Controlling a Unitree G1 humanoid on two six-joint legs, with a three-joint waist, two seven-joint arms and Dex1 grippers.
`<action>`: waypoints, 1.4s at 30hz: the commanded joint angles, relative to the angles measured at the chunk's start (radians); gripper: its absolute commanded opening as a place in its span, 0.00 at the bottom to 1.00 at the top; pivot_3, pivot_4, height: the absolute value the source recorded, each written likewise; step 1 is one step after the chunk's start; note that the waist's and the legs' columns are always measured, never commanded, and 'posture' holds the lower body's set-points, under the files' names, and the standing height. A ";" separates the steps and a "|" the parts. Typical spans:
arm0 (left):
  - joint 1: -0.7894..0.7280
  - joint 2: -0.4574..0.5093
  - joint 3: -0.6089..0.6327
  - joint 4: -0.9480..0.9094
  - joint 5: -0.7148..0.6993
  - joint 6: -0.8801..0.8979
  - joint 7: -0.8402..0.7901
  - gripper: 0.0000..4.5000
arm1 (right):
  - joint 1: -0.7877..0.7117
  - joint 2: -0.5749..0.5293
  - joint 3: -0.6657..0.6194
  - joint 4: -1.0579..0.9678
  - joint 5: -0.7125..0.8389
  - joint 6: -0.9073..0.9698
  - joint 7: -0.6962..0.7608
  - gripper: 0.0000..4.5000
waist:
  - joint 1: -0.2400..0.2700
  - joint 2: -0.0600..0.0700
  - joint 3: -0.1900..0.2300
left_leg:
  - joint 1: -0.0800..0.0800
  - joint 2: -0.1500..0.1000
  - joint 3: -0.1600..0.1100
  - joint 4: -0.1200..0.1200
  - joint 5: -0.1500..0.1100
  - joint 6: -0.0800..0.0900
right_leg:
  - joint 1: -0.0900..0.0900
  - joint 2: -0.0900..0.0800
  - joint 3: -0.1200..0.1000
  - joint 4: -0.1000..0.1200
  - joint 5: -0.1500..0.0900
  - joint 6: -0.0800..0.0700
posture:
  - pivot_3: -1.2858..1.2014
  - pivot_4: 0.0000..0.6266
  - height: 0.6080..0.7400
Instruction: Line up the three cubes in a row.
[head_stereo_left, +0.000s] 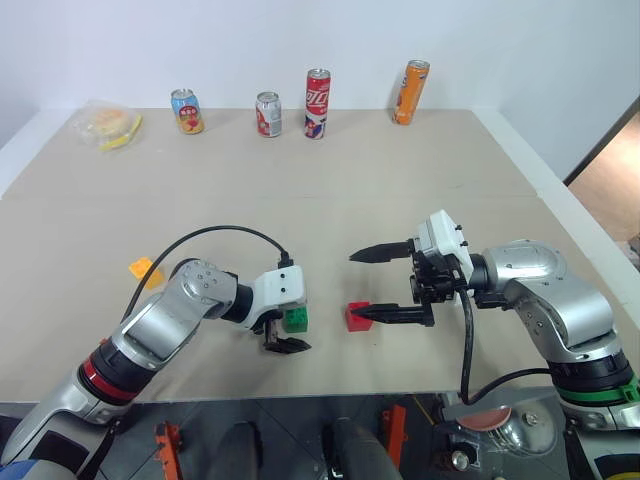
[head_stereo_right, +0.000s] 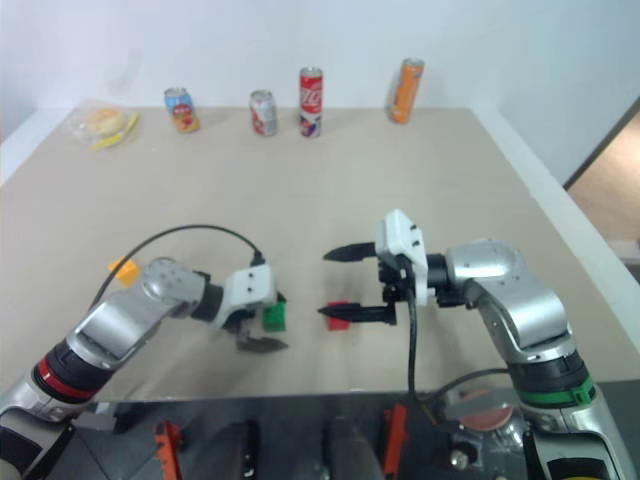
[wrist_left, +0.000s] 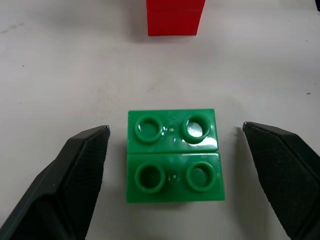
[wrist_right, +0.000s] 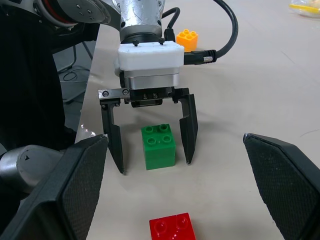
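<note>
A: What do you see nearest to the left gripper (wrist_right: 152, 150)?

B: Its two black fingers (wrist_left: 75, 185) stand spread apart, and the green cube (wrist_left: 172, 156) sits on the table (head_stereo_left: 330, 190) between them. There is a gap on each side, so neither finger touches the cube. It stands upright, with the studs on top.

A: And the red cube?

B: The red cube (head_stereo_left: 357, 316) is on the table a little past the green one, on the side toward the right gripper (head_stereo_left: 385, 285). The two cubes are near each other but apart.

A: How is the right gripper?

B: It is also wide open and holds nothing. One finger hangs just beside the red cube and partly before it in the head view; I cannot tell if it touches. The other finger is higher, over bare table.

A: Where is the third cube?

B: The yellow-orange cube (head_stereo_left: 142, 268) lies behind the left arm, well apart from the left gripper and from the two other cubes.

A: What stands farther away?

B: Along the far edge of the table, well beyond both grippers, four drink cans stand: a blue one (head_stereo_left: 186, 111), a silver and red one (head_stereo_left: 268, 114), a tall red one (head_stereo_left: 317, 103) and an orange one (head_stereo_left: 409, 92). At the far left corner lies a clear bag with something yellow inside (head_stereo_left: 108, 125).
</note>
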 joint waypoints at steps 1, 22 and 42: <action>-0.016 -0.013 0.095 -0.065 -0.087 0.021 -0.010 0.98 | -0.027 -0.014 -0.029 -0.004 0.023 -0.007 0.018 1.00 | 0.000 0.000 0.000 | 0.000 0.000 0.000 0.000 0.000 0.000 | 0.000 0.000 0.000 0.000 0.000 0.000 | 0.52 0.24 1.00; 0.379 0.219 0.939 0.115 -0.291 -0.103 0.099 0.98 | -0.191 0.211 0.037 0.116 0.077 0.001 -0.021 1.00 | -0.015 -0.002 0.000 | 0.006 0.001 0.000 -0.007 0.000 0.000 | 0.001 0.002 0.001 0.000 -0.002 -0.003 | 0.52 0.24 1.00; 0.223 0.286 0.712 0.736 -0.164 -0.426 -0.116 0.98 | -0.150 0.214 0.016 0.023 0.107 0.041 -0.063 1.00 | -0.013 -0.002 0.000 | 0.002 0.002 0.002 -0.011 0.000 -0.001 | -0.003 0.000 -0.001 0.000 -0.004 -0.005 | 0.52 0.24 1.00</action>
